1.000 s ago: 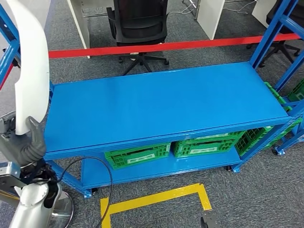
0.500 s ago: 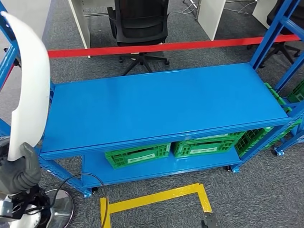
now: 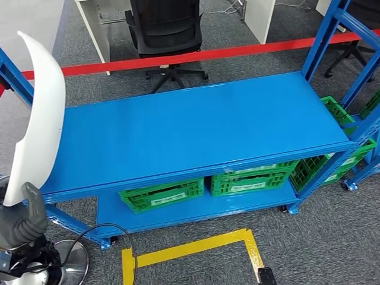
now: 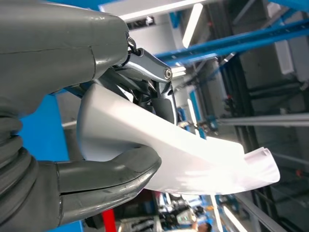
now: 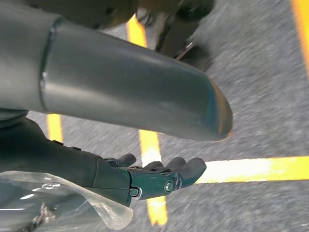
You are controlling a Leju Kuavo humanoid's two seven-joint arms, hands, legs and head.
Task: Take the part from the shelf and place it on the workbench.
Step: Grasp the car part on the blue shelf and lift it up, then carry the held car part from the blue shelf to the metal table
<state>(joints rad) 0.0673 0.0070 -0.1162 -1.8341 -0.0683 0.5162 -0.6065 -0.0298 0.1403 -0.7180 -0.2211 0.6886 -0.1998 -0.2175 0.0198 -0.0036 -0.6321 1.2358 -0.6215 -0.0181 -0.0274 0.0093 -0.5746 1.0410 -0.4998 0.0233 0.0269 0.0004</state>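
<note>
Nearest, the left hand grips the lower end of the white part at the head view's left edge, its wrist cut off by the frame. In the left wrist view thumb and fingers clamp the curved shell. The part stands roughly upright, long axis vertical, its hooked tip leaning leftward. The right hand hangs over grey carpet, fingers extended, holding nothing. Beyond lies the blue surface, green crates underneath partly hidden.
</note>
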